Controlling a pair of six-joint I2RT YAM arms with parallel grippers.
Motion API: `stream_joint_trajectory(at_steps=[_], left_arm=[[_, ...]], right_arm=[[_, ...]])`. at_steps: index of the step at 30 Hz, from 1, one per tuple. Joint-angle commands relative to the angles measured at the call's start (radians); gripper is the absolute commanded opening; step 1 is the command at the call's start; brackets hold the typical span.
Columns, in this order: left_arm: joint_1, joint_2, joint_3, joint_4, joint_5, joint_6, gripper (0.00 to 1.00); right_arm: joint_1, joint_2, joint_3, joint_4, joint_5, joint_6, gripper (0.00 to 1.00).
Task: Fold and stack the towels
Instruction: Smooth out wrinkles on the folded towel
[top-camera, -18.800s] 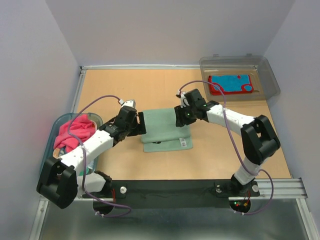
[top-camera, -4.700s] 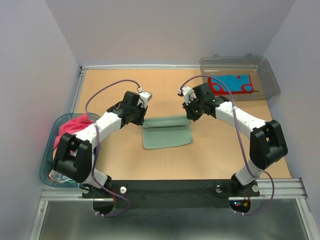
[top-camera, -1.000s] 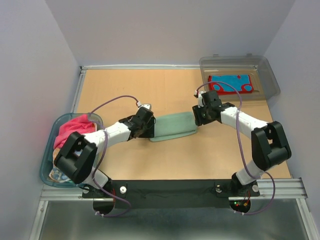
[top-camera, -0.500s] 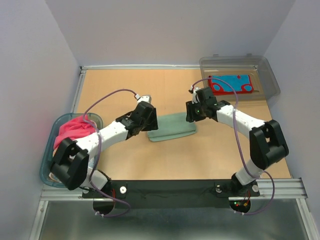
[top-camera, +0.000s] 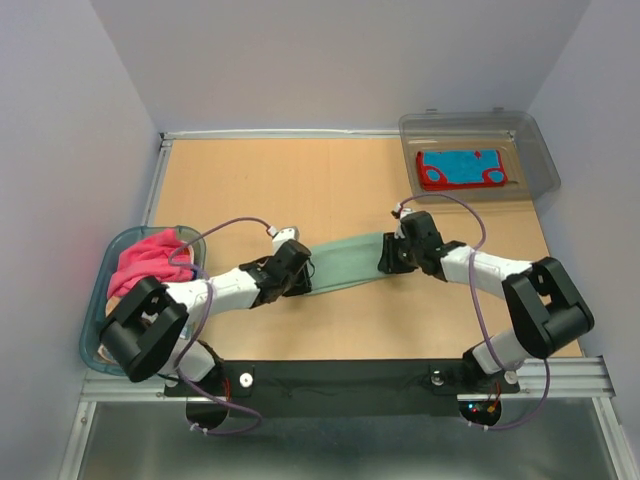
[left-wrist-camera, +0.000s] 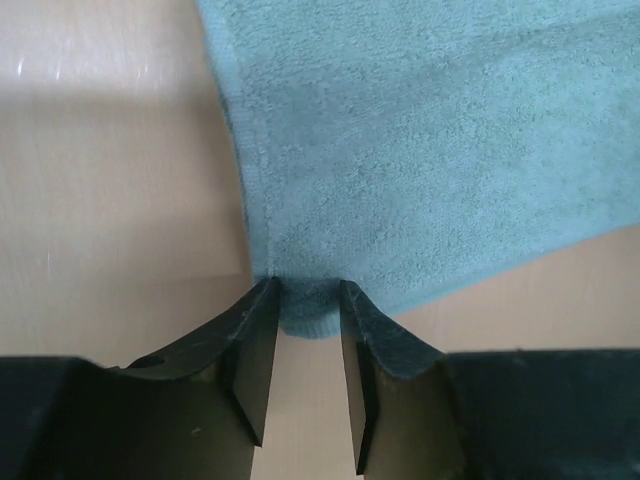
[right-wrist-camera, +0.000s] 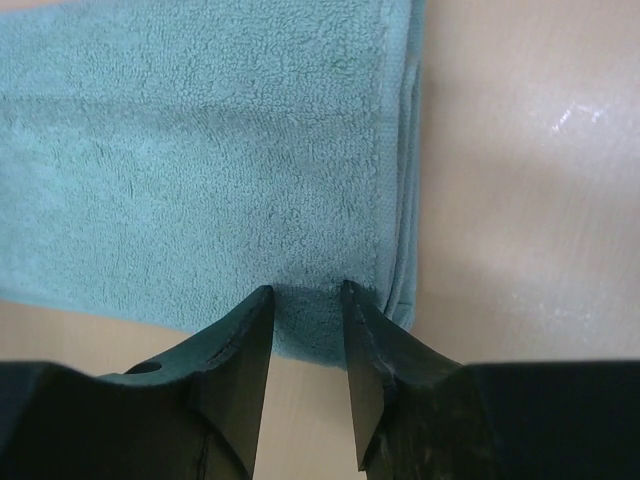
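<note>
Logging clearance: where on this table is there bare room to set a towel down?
Bare table: far-left stretch between back rail and teal towel; near strip between towel and base bar. Crowded: mid-table, where left claw and right claw are at the towel; bin far right; tub left.

Tan wooden tabletop (top-camera: 300, 180), metal-framed. Clear grey plastic bin (top-camera: 540, 160) at the far right corner (walls translucent). Blue-rimmed oval tub (top-camera: 88, 345) at the left side. Black strip (top-camera: 340, 385) along the near edge.

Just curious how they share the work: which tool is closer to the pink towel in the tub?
Left. The left tool is at the end of the teal towel nearer the pink towel, which lies to its left; the right tool is at the far end, farther away.
</note>
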Motion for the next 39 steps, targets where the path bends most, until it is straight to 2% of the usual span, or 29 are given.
stream_joint_trajectory(at_steps=[1, 3, 5, 6, 9, 12, 14, 16, 18, 19, 22, 28, 32, 35, 39], left_arm=[[-0.009, -0.106, -0.1, 0.051, -0.013, -0.11, 0.39], [-0.009, -0.172, -0.124, 0.053, -0.016, -0.124, 0.39], [-0.009, -0.215, -0.131, 0.048, -0.016, -0.137, 0.48], [-0.012, -0.259, -0.131, 0.045, -0.016, -0.149, 0.57], [-0.017, -0.338, -0.118, 0.036, -0.025, -0.167, 0.67], [-0.023, -0.387, -0.092, 0.015, -0.045, -0.172, 0.7], [-0.025, -0.392, -0.075, 0.021, -0.067, -0.178, 0.7], [-0.026, -0.37, -0.069, 0.057, -0.074, -0.175, 0.69], [-0.028, -0.323, -0.06, 0.071, -0.08, -0.184, 0.63], [-0.032, -0.303, -0.059, 0.082, -0.093, -0.19, 0.55], [-0.045, -0.246, -0.078, 0.145, -0.082, -0.216, 0.42], [-0.097, -0.146, -0.132, 0.231, -0.076, -0.307, 0.37], [-0.106, -0.12, -0.19, 0.254, -0.08, -0.367, 0.35], [-0.1, -0.132, -0.203, 0.234, -0.116, -0.377, 0.34], [-0.062, -0.157, -0.165, 0.185, -0.151, -0.296, 0.35]], right_arm=[[0.005, -0.064, -0.12, 0.143, 0.103, 0.101, 0.4], [0.005, -0.073, -0.132, 0.174, 0.1, 0.107, 0.4], [0.005, -0.083, -0.129, 0.181, 0.097, 0.116, 0.41], [0.005, -0.096, -0.12, 0.181, 0.095, 0.119, 0.45], [0.006, -0.147, -0.103, 0.18, 0.086, 0.112, 0.52], [0.005, -0.196, -0.077, 0.181, 0.053, 0.118, 0.6], [0.005, -0.214, -0.071, 0.197, 0.027, 0.142, 0.6], [0.005, -0.236, -0.078, 0.247, -0.039, 0.167, 0.6], [0.006, -0.239, -0.101, 0.289, -0.09, 0.203, 0.59], [0.006, -0.227, -0.109, 0.321, -0.127, 0.214, 0.54], [0.008, -0.187, -0.147, 0.361, -0.145, 0.246, 0.44], [0.0, -0.13, -0.252, 0.421, -0.023, 0.265, 0.38], [-0.053, -0.107, -0.282, 0.43, 0.013, 0.273, 0.38], [-0.072, -0.116, -0.296, 0.435, 0.028, 0.288, 0.38], [-0.076, -0.127, -0.293, 0.442, 0.013, 0.302, 0.38]])
